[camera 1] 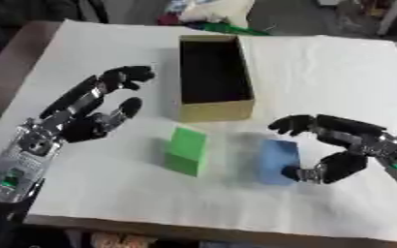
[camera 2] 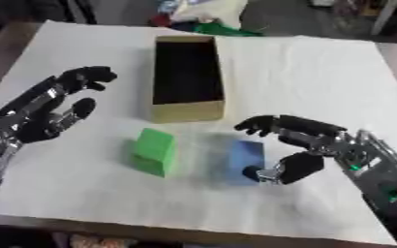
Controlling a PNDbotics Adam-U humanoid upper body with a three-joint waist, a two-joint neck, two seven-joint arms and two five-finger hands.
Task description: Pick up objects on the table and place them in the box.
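Box first, since it is the biggest thing to fill: a long tan box with a dark inside, sitting open in the middle of the white table. Nothing shows inside it, though the dark bottom is hard to see. Its open top faces up, so things can be dropped in from above.

Next in size are the two arms. The left hand floats over the table to the left of the box. Its fingers are bent a bit but spread apart, and it holds nothing. It looks like it is just waiting out of the way.

The right hand is at the blue block. Its fingers arch over the top of the block and the thumb comes in at the block's near right side, so the hand is partly wrapped round it like a claw. The fingers have not squeezed together; I think it is getting ready to grab. The blue block stands on the table, just in front of the box.

The green block stands near the blue one, on its left, also in front of the box. Nobody is touching it.

I can see no words or labels on anything.
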